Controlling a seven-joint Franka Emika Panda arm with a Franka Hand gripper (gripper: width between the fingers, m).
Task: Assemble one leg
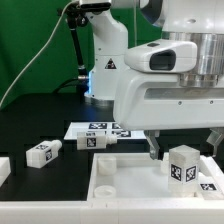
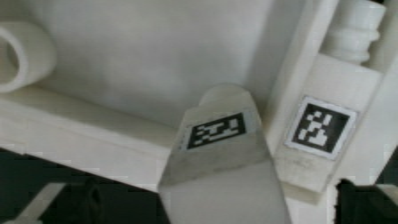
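A leg [image 1: 183, 163], a stubby white block with a black-and-white tag, stands upright on the large white tray-like piece [image 1: 120, 188] at the exterior view's right. My gripper [image 1: 186, 152] hangs over it, open, one finger on each side and apart from the leg. In the wrist view the leg [image 2: 222, 150] fills the middle, between the dark fingers [image 2: 75, 200] of my gripper [image 2: 222, 203], with the tray-like piece [image 2: 143, 70] behind it. A second tag [image 2: 317, 128] shows on a white face beside it.
Two more legs lie on the black table, one at the left [image 1: 42, 153] and one by the marker board [image 1: 95, 140]. The marker board [image 1: 108, 129] lies behind them. Another white part [image 1: 3, 170] is at the left edge. A round corner hole [image 2: 18, 50] shows in the tray-like piece.
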